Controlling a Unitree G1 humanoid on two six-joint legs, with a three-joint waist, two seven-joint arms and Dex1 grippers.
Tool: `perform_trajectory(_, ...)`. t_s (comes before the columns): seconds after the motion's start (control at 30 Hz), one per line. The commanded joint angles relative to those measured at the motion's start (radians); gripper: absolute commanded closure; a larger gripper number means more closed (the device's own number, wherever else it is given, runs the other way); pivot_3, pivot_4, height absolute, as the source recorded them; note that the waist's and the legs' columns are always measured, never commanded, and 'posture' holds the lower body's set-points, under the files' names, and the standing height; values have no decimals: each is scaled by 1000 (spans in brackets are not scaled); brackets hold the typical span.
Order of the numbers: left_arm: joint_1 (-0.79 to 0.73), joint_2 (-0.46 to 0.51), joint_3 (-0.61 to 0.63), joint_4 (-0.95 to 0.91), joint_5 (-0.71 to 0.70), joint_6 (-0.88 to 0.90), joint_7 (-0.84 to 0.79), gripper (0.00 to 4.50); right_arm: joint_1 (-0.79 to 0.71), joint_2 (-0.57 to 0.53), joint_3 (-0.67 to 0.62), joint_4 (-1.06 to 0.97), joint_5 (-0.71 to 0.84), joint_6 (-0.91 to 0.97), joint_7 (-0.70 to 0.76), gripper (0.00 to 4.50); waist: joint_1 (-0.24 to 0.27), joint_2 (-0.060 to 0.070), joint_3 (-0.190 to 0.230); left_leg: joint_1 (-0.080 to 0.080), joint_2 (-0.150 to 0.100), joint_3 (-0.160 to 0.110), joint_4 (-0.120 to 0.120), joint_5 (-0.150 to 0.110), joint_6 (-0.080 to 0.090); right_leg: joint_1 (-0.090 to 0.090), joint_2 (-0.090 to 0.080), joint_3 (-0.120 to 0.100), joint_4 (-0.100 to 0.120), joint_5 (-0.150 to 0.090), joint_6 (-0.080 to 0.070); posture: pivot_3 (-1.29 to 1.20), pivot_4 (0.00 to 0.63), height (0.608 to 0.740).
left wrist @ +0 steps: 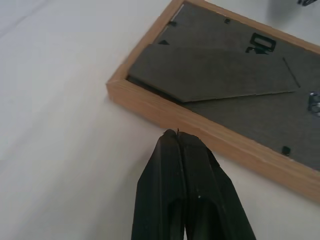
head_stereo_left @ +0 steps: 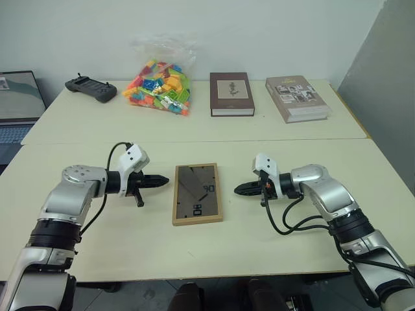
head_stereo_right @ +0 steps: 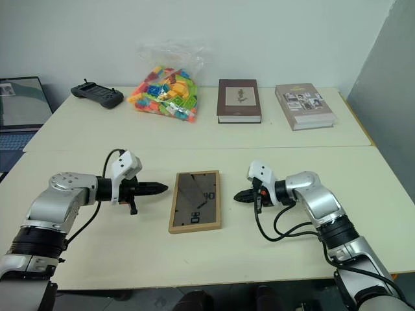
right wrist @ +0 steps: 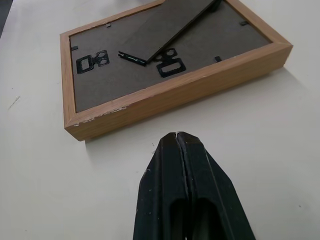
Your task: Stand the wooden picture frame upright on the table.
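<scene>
Both pincers are clenched on nothing, the left gripper (head_stereo_left: 163,182) and the right gripper (head_stereo_left: 238,189) pointing in at the wooden picture frame (head_stereo_left: 197,193), which lies face down between them on the table (head_stereo_left: 130,240), dark backing up, its easel stand (right wrist: 165,27) lifted slightly. Its picture side is hidden. Well behind sit a bag of bricks (head_stereo_left: 160,84), two books (head_stereo_left: 231,94) (head_stereo_left: 297,98), and a controller (head_stereo_left: 91,88), none in the way.
</scene>
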Motion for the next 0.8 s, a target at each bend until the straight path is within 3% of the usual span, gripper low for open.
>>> perform_trajectory(0.03, 8, 75, 57, -103, -168, 332, -78, 4310, -5, 1, 8, -42, -31, -39, -17, 4500, -4, 0, 0, 0, 0, 0, 0, 0, 0, 0, 0, 0, 0, 0, 0, 0, 150, 740)
perform_trajectory(0.17, 43, 134, 97, -120, -351, 698, -130, 3588, 11, 13, 31, -53, -60, -56, -32, 4500, -14, 0, 0, 0, 0, -1, 0, 0, 0, 0, 0, -1, 0, 0, 0, 0, 150, 740)
perform_trajectory(0.3, 55, 86, 155, -86, -420, 859, -56, 2822, 19, 44, 61, -56, -86, -72, -50, 4500, -18, 0, 0, 1, 0, -2, -1, 0, 0, 1, 0, -1, 0, 0, 0, 0, 150, 740)
perform_trajectory(0.5, 107, 55, 163, -96, -442, 889, 4, 1688, 3, 73, 84, -3, -136, -110, -78, 4500, -18, 0, 0, 1, -1, -3, 0, 0, -1, 1, 0, 0, 0, 0, 0, 0, 150, 740)
perform_trajectory(0.77, 93, -1, 103, 5, -399, 796, 37, 33, -33, 132, 85, 50, -157, -134, -88, 4500, -19, 0, 0, 2, -1, -3, -1, 1, -2, 1, 0, 1, 1, 0, 0, 0, 150, 740)
perform_trajectory(0.8, 92, -9, 89, 14, -392, 781, 36, 13, -39, 141, 86, 57, -160, -136, -89, 4500, -18, 1, -1, 2, -1, -3, -1, 1, -2, 1, 0, 1, 1, 0, 0, 0, 150, 740)
